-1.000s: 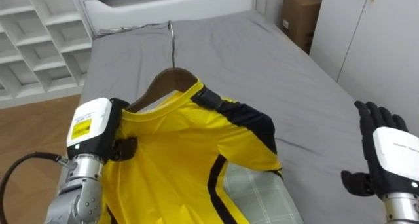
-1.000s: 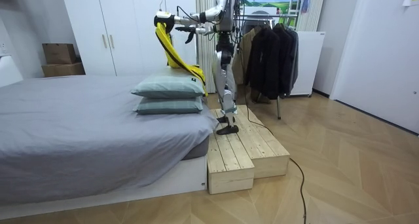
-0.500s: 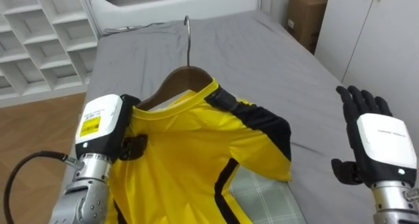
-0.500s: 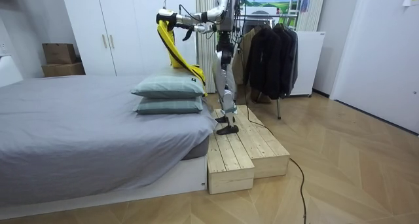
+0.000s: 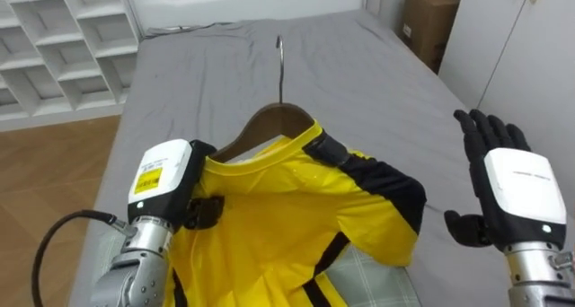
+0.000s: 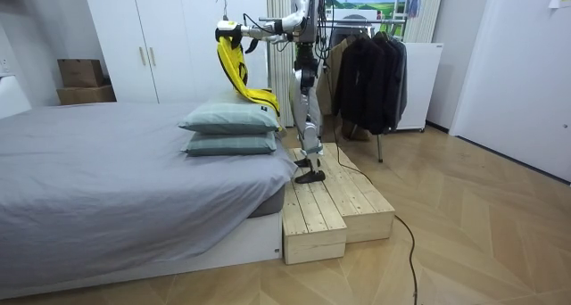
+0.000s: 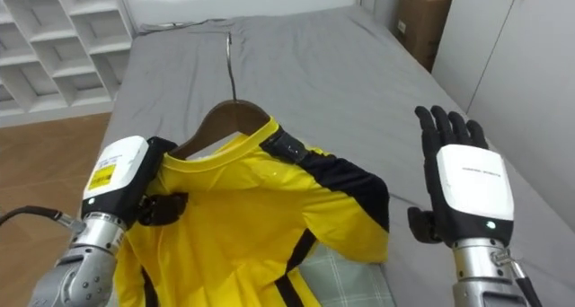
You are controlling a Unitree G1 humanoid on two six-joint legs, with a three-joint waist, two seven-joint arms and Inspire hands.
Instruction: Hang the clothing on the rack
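Yellow glossy cloth with black trim, the shirt (image 5: 296,208) drapes over a curved wooden hanger (image 5: 269,126) whose thin metal hook (image 5: 279,69) stands upright. The left hand (image 5: 166,181) has its dark fingers curled on the shirt's shoulder, holding the garment up just to its right. The right hand (image 5: 508,195) hangs apart from the shirt, flat and spread wide, holding nothing. Below both hands lies the bed's smooth grey sheet (image 5: 359,74), and a pale checked pillow (image 5: 377,285) shows under the hem

Yellow-and-black jersey (image 5: 296,217) on brown wooden hanger (image 5: 269,120), frame centre, above grey bed (image 5: 377,74). Left hand (image 5: 162,177) lower left, right hand (image 5: 517,195) right edge. White cubby shelving (image 5: 54,39) upper left.
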